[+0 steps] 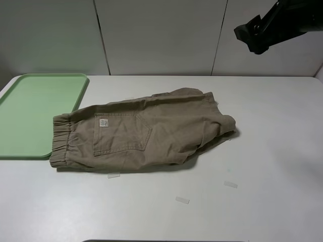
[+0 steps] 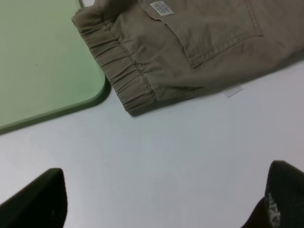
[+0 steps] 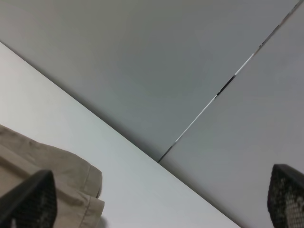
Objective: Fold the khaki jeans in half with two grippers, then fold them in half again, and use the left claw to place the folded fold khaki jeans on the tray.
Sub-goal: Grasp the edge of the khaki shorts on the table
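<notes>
Jeans lie folded on the desk, waistband left, touching the tray's right rim. Left end effector released, jaws wide over bare desk by the waistband; right end effector released too — high at far right.

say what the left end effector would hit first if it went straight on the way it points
Probably the bare white table, short of the waistband of the khaki jeans; depth is unclear.
</notes>
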Motion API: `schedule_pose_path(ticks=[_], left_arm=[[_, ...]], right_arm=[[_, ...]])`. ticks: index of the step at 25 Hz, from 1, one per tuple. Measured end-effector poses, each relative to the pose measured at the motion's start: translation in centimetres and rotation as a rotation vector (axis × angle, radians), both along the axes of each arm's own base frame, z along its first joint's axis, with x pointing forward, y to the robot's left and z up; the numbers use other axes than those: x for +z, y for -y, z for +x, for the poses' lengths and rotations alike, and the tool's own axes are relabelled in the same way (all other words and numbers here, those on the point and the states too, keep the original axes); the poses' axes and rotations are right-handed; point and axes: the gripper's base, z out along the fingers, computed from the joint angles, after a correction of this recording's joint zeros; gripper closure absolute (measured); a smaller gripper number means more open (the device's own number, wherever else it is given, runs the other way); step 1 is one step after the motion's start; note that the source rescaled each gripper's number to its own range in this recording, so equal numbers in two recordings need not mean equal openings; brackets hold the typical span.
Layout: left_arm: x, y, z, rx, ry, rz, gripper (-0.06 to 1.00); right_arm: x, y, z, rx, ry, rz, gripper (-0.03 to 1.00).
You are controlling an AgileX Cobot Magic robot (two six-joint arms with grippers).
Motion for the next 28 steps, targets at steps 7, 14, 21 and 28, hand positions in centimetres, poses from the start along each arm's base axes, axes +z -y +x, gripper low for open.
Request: schedule_pose_path(ticks=[7,14,21,28], left_arm=[[0.0,0.0,0.0,0.000,0.004,-0.001,0.14],[0.0,-0.2,-0.7,0.000,0.051,-0.016,0.14],[-0.1,-0.4,-1.2,0.000,0.086,-0.027,0.14],[-0.1,-0.4,-1.2,0.000,0.086,-0.027,0.14]], right_arm=[[0.2,0.0,-0.1,0.000,0.006,0.003,0.00],[0.2,0.0,-0.1,-0.004,0.001,0.016,0.00],[0.2,0.0,-0.1,-0.006,-0.002,0.022,0.00],[0.1,0.1,-0.1,-0.010,-0.009,0.023,0.00]])
